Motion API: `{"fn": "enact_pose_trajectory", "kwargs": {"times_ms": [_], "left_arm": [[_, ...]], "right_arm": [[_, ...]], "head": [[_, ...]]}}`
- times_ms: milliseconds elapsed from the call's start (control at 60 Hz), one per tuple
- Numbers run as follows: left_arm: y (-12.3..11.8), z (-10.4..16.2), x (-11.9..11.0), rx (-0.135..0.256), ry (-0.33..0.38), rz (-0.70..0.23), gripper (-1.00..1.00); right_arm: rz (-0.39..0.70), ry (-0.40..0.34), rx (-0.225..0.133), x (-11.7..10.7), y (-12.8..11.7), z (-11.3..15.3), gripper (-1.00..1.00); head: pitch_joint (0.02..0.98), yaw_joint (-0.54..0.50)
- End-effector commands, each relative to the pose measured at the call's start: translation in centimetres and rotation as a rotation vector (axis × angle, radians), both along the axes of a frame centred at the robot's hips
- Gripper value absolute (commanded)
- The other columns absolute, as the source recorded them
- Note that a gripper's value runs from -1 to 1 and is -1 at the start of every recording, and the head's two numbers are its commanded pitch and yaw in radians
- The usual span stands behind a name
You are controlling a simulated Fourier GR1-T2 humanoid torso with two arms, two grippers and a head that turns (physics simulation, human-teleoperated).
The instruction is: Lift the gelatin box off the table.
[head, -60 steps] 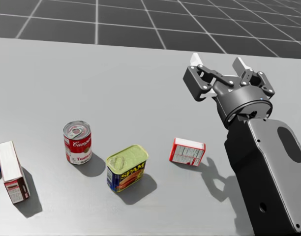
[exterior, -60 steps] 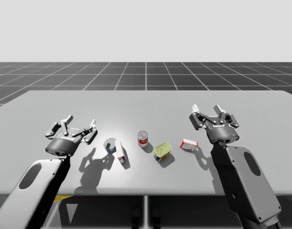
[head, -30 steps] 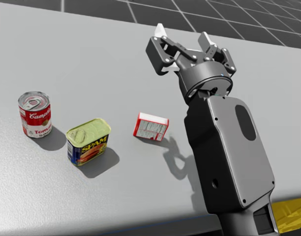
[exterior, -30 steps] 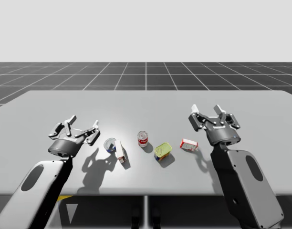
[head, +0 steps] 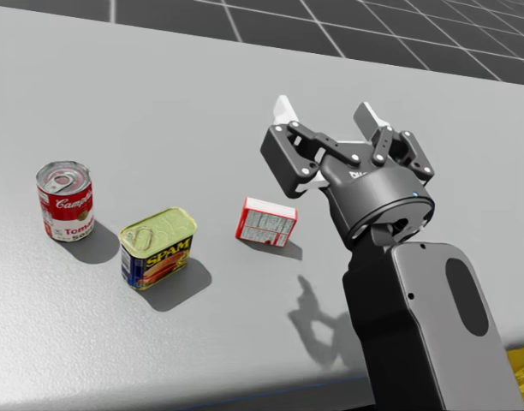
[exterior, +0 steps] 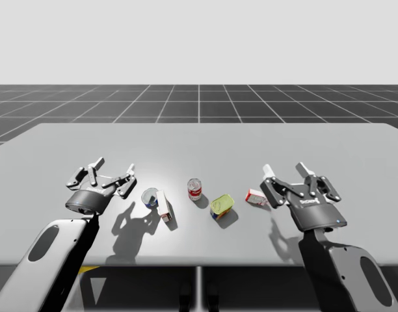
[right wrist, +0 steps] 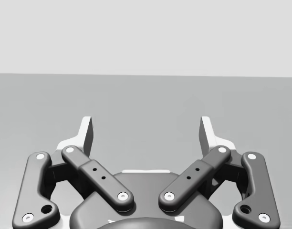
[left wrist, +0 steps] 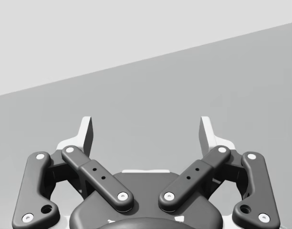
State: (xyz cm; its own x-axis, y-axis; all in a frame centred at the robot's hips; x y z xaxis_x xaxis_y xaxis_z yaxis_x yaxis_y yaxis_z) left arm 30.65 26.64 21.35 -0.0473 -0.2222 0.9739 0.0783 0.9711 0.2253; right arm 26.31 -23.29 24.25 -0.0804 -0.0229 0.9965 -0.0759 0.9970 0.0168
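Grey table [exterior: 199, 140] is taking up the workspace, with a dark grid floor and a pale blank backdrop lying beyond it. Nearest me, my right arm is coming in over the near edge. My right gripper [exterior: 285, 171] is hovering above the surface with its fingers spread wide and nothing between them, and the right wrist view is looking level across bare table. My left gripper [exterior: 112, 169] is hanging equally wide and empty, well apart from the job, near a blue can [exterior: 149, 197] and a white-and-red box [exterior: 163, 205]. Next out, a yellow-topped blue tin [head: 157, 248] is sitting left of the target. The gelatin box [head: 266, 222] is resting on the table just beside the right gripper, on its left and lower, and the head view is showing a gap between them. A red-and-white can [head: 65, 201] is standing further left and slightly farther off.

Risk, as judged: the fingers are aiming across the table rather than down at the box, so a descent without turning the wrist is likely to clip it with one fingertip and shove it toward the tin. The box is also lying low, so the pads may strike the table first.

Its long axis is running crosswise, with the right end slightly nearer me. A printed face is turning toward me and a paler face is pointing up.
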Motion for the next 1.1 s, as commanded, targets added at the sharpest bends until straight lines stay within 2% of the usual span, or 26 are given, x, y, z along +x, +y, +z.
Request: {"fn": "enact_pose_trajectory", "kwargs": {"times_ms": [17,133,150,200,333,400,567,633,717,750,917,1100], "left_arm": [[0.0,0.0,0.0,-0.002,0.003,-0.001,-1.0],[-0.1,0.0,0.0,-0.003,0.003,-0.003,-1.0],[-0.1,0.0,0.0,-0.004,0.003,-0.003,-1.0],[-0.1,0.0,0.0,-0.003,0.003,-0.004,-1.0],[-0.1,0.0,0.0,-0.001,0.001,-0.004,-1.0],[-0.1,0.0,0.0,0.001,0.0,-0.005,-1.0],[-0.2,0.0,-0.1,0.003,0.0,-0.006,-1.0],[-0.2,0.0,-0.1,0.004,-0.001,-0.006,-1.0],[-0.2,0.0,-0.1,0.003,-0.001,-0.006,-1.0],[-0.2,0.0,-0.2,0.003,-0.001,-0.006,-1.0],[-0.2,0.0,-0.2,0.002,-0.001,-0.007,-1.0],[-0.2,0.0,-0.2,0.001,-0.002,-0.007,-1.0]], "right_arm": [[0.007,0.043,0.015,-1.8,0.7,-1.7,-1.0],[-0.002,0.069,0.016,-2.6,1.4,-3.0,-1.0],[-0.015,0.062,-0.003,-2.7,1.7,-3.5,-1.0],[-0.025,0.062,-0.022,-2.7,2.0,-4.0,-1.0],[-0.053,0.086,-0.022,-2.8,3.1,-5.6,-1.0],[-0.086,0.102,-0.034,-2.6,3.7,-6.5,-1.0],[-0.177,0.177,-0.025,-2.2,4.6,-8.6,-1.0],[-0.211,0.194,-0.036,-2.1,4.7,-9.3,-1.0],[-0.224,0.211,-0.032,-2.0,4.9,-9.8,-1.0],[-0.233,0.215,-0.047,-1.8,5.1,-10.3,-1.0],[-0.284,0.242,-0.069,-0.9,5.3,-11.8,-1.0],[-0.323,0.291,-0.05,0.1,5.2,-12.0,-1.0]], "head": [[0.822,-0.35],[0.822,-0.35],[0.823,-0.35],[0.822,-0.35],[0.822,-0.35],[0.824,-0.35],[0.827,-0.35],[0.827,-0.35],[0.828,-0.35],[0.828,-0.35],[0.831,-0.35],[0.833,-0.35]]}}
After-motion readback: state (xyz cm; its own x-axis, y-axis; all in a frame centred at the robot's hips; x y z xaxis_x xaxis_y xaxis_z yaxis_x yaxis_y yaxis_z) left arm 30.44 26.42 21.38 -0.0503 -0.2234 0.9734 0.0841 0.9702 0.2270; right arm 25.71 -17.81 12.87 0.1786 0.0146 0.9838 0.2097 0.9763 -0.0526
